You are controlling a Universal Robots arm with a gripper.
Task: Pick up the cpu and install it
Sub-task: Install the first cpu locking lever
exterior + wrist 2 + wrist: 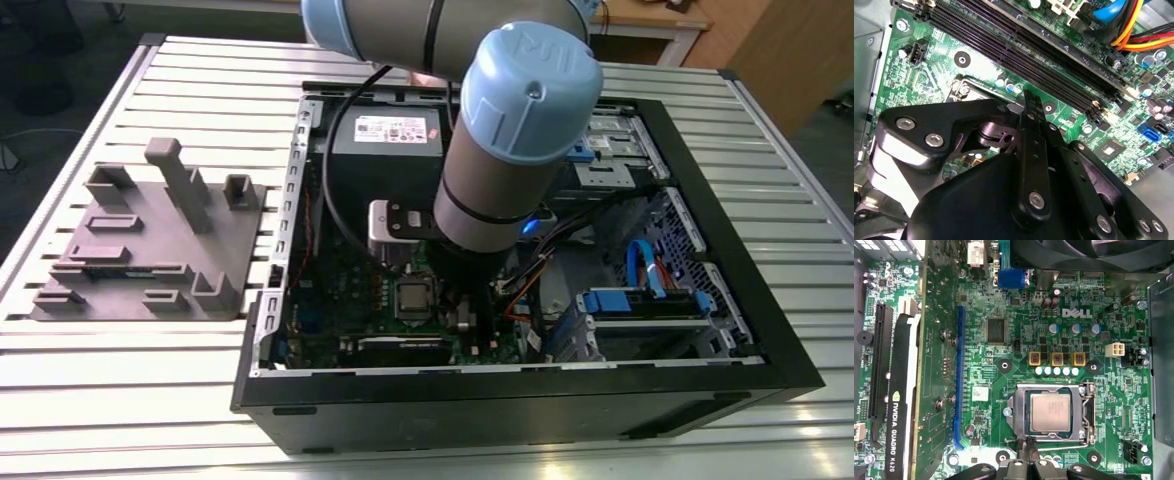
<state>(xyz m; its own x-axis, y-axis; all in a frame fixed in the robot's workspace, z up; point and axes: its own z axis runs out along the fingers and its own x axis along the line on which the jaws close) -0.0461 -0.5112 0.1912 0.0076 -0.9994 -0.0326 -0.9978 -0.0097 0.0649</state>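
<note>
Your cpu (pixel 1050 413) already sits flat in the socket (pixel 1050 415) on the green motherboard (pixel 1004 370), its silvery top square inside the metal frame, as the first wrist view shows. In the exterior view the same chip (pixel 412 296) lies just beside the arm's lower end, toward the exterior view's left.

The gripper (pixel 1027 447) holds nothing. In the first wrist view its black fingertips come together into a narrow point right at the socket's edge, by the thin retention lever (pixel 1054 442) that runs along that side. You cannot tell whether the tips touch the lever or the frame. In the second wrist view the black fingers (pixel 1032 130) stand pressed close together over the board, with the socket's corner partly hidden behind the gripper's linkage.

Around the socket you can see a row of three gold-framed square components (pixel 1057 359), a blue expansion slot (pixel 958 377) and a graphics card (pixel 901 390) standing beyond it. The second wrist view shows long black memory slots (pixel 1019 55) and a bundle of yellow, orange and red wires (pixel 1139 30).

The board lies inside an open black computer case (pixel 534 410) on a slatted metal table (pixel 120 400). The arm (pixel 514 140) reaches down into the case in front of the power supply (pixel 380 135). A grey fixture block (pixel 147 245) rests on the table at the exterior view's left, well apart from the case.
</note>
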